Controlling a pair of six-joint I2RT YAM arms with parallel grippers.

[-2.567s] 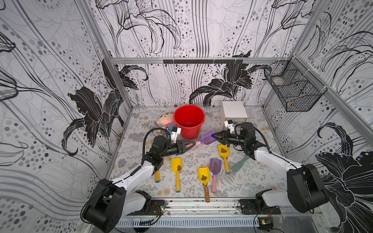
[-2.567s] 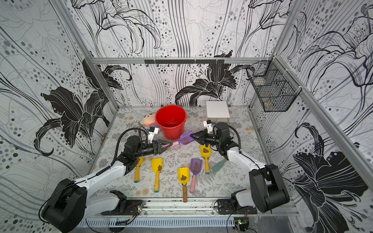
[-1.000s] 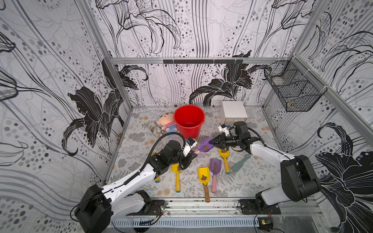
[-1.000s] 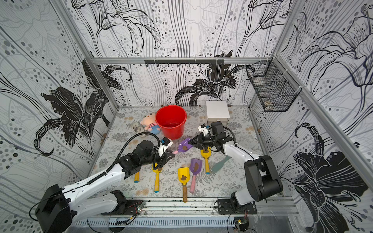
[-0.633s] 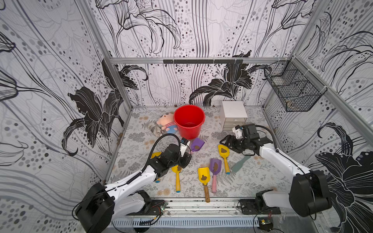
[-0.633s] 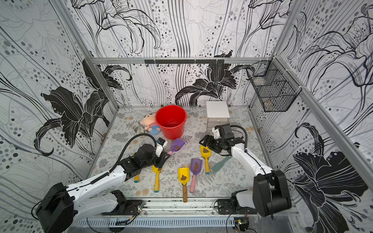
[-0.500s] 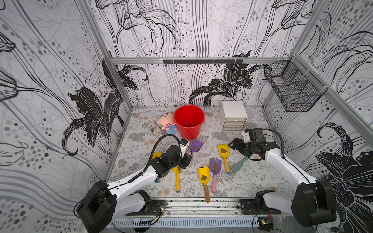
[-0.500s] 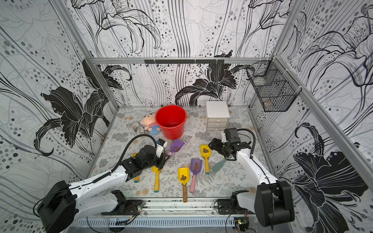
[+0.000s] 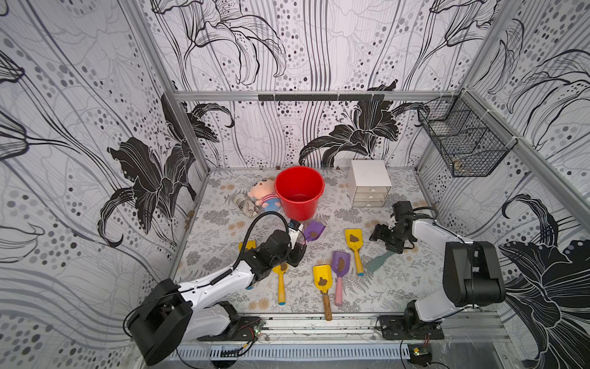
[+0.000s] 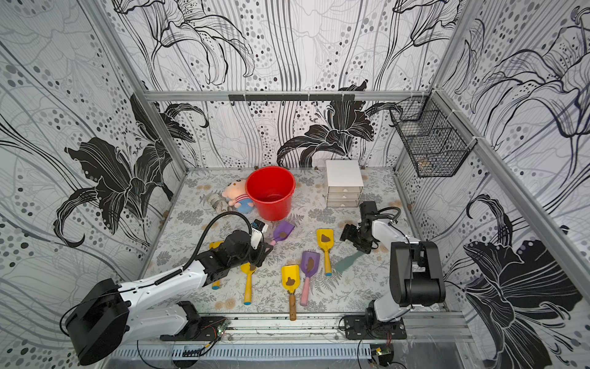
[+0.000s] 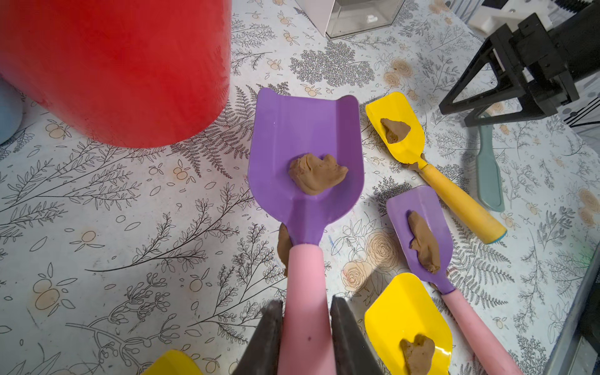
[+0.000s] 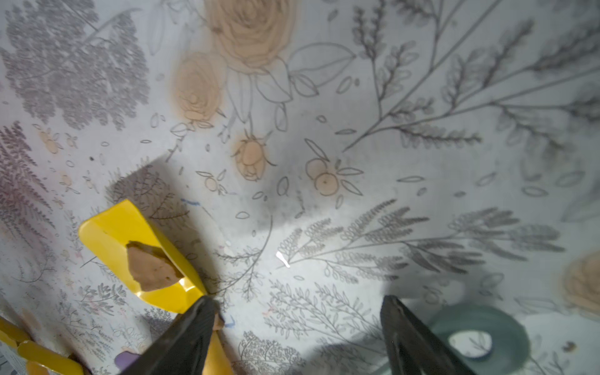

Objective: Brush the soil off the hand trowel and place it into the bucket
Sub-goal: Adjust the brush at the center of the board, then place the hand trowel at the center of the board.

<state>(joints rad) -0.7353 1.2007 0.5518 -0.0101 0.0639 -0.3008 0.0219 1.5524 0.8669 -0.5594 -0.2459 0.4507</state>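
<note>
**A:** What takes up most of the scene?

**B:** A flower-printed table mat [image 9: 223, 220], seen from above inside a walled cell. Toward the back stands a red bucket [image 9: 298, 209], upright with its mouth facing up. A white drawer box [image 9: 370, 179] sits apart from it along the same back edge.

**A:** And the two arms?

**B:** The left gripper [image 11: 306, 324] is clamped tight on the pink handle of a purple hand trowel [image 11: 305, 136]. The right gripper [image 12: 298, 303] hangs low over the mat, jaws spread wide and holding nothing. A yellow trowel [image 12: 130, 233] lies on one side of it and a teal flat tool [image 9: 380, 260] on the other.

**A:** Where exactly is the held trowel?

**B:** Outside the bucket, with its blade just in front of the bucket's base. It seems lifted slightly off the mat, though the views do not settle that.

**A:** Any dirt on it?

**B:** Yes. One brown clump of soil [image 11: 316, 173] sits in the middle of the blade. A second purple trowel [image 9: 340, 260] lies flat nearer the front, with its own clump.
</note>
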